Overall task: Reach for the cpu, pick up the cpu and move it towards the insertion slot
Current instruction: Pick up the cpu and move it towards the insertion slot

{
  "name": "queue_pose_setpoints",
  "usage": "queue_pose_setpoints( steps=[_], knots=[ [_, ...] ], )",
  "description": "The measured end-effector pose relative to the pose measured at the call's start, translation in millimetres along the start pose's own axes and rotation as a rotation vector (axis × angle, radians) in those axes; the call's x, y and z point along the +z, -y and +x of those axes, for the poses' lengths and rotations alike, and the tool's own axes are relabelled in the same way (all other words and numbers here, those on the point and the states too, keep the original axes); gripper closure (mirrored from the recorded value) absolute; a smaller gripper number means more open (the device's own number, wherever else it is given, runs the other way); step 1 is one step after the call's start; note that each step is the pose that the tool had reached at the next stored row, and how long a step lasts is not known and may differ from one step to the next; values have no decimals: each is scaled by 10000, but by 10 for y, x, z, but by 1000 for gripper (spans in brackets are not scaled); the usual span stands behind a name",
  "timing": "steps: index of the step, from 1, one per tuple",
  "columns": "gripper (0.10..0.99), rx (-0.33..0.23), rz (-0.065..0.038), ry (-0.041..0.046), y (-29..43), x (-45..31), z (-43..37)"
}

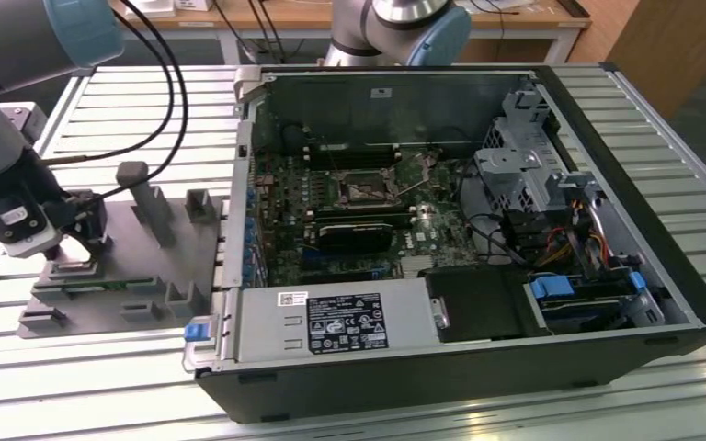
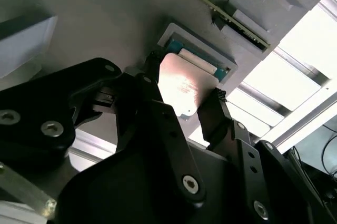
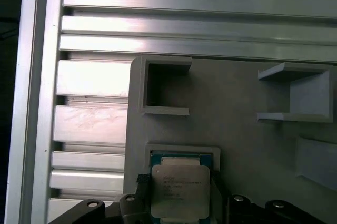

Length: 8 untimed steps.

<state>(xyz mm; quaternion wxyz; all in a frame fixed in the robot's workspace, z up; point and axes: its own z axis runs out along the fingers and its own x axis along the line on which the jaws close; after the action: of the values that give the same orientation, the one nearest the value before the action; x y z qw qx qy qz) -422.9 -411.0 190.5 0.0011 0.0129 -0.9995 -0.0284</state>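
Note:
The cpu (image 2: 181,84) is a shiny silver square chip, and in the first wrist view its printed top (image 3: 180,192) sits just over a shallow recess (image 3: 181,155) in the grey plastic plate (image 1: 144,276). My gripper (image 1: 77,253) stands over that plate at the exterior view's left. Its black fingers (image 2: 216,103) press on two opposite edges of the chip, so the gripper (image 2: 184,79) is shut on it. The insertion slot (image 1: 362,186) is a dark square socket with a silver frame on the green motherboard, well off toward the exterior view's right.
The open computer case (image 1: 574,110) lies on a slatted aluminium table (image 1: 144,101). Upright grey blocks (image 1: 144,197) rise from the plate near my gripper. A long black card (image 1: 353,234) and cable bundles (image 1: 550,239) lie inside the case. Cables (image 1: 169,83) trail from my arm.

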Motion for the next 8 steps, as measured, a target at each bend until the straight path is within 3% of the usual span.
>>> queue_pose_setpoints(
  steps=[8],
  knots=[
    [545,1,1,0,-12,-183,0]
  ],
)
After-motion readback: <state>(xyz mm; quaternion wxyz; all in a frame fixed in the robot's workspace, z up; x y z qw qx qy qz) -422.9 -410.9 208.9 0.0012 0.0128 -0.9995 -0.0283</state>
